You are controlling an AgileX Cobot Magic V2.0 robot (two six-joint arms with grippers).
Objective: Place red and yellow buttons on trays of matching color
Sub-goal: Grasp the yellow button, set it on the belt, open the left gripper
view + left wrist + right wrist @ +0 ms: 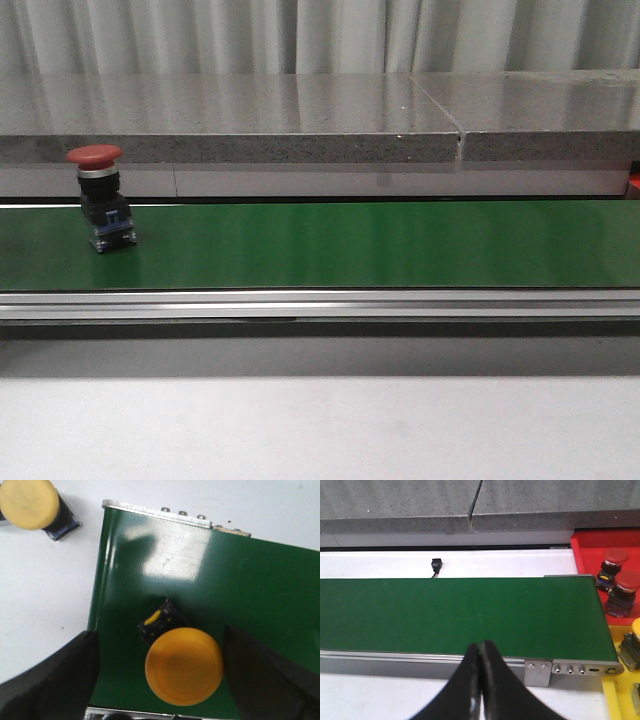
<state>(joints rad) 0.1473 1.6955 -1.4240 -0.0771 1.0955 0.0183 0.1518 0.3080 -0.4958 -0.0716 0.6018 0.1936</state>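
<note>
Green belt under both arms, red button at frame left, yellow one between my left fingers.

In the front view I see a green conveyor belt [350, 243] running the full width, a grey speckled stone ledge [230, 120] behind it, pale curtains [300, 35] along the top and a white tabletop [320, 430] across the bottom. A red button [100, 196] (mushroom cap, black body) stands upright on the belt at middle left. On my left wrist camera the left gripper [165, 680] is spread wide, a yellow button [183, 665] on the belt between its fingers, untouched; another yellow button [30, 504] lies on white at upper left. The right gripper [480, 680] has its fingers pressed together, holding nothing, above the belt edge; at right, two red buttons [616, 570] sit in the red tray [585, 547], and below it lies the yellow tray [620, 700].
</note>
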